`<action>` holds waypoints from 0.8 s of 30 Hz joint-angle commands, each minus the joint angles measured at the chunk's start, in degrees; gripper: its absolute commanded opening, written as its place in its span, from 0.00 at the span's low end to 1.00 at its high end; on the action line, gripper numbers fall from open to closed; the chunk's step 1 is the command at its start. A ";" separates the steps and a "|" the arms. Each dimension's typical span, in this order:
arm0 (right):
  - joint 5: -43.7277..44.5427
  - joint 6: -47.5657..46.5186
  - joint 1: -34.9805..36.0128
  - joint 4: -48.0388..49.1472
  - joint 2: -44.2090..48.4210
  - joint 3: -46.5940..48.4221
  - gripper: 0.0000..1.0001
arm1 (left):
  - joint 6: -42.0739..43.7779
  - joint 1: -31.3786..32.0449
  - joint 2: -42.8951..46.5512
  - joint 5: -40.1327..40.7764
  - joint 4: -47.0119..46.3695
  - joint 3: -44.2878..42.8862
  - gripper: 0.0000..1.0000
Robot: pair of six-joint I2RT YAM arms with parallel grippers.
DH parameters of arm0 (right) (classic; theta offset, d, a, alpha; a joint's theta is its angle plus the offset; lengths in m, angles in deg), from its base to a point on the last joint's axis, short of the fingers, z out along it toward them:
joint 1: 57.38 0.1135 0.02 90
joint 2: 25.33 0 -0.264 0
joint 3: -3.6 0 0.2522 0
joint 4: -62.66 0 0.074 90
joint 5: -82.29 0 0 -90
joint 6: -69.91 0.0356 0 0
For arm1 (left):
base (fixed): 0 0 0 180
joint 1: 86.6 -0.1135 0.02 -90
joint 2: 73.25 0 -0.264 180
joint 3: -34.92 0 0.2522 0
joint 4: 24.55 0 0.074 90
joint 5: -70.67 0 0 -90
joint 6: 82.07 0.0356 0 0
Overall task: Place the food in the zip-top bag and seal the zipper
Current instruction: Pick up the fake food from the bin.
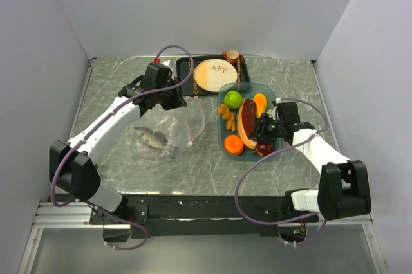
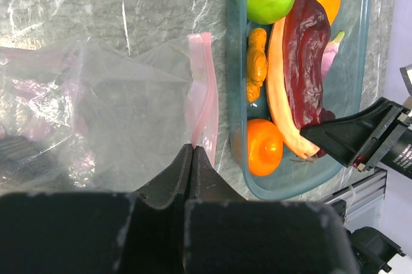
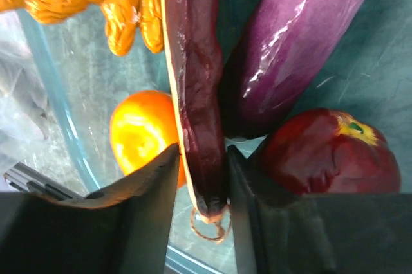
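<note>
Gripper (image 3: 201,158) pinches dark red piece (image 3: 193,62) — eggplant (image 3: 290,49) alongside.

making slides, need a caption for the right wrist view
Right gripper clamps the dark red food piece beside eggplant, red apple and orange.

No legible text; dark marks on plate (image 1: 206,83) perhaps mere decoration.

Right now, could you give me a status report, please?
Left gripper shut on zip-top bag edge. Right gripper closed around dark red slice in tray. Fish bagged. Nothing blocking.
</note>
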 commanded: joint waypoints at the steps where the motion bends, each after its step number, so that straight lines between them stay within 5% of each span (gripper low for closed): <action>1: -1.65 -1.69 0.00 -0.51 -1.10 1.06 0.29 | 0.80 0.42 -0.22 -0.99 -1.39 -1.19 0.01; 5: -2.97 -3.63 0.00 -1.56 -1.37 2.99 0.08 | 0.97 0.51 -0.40 -0.82 -1.31 -1.45 0.01; 19: 1.60 -5.12 0.00 -7.81 11.72 8.62 0.02 | 1.24 1.65 -1.89 -1.43 -1.13 -3.21 0.01; 24: -4.27 -4.59 0.00 -4.73 16.21 8.52 0.03 | 1.50 2.01 -1.81 -0.82 -0.87 -3.65 0.01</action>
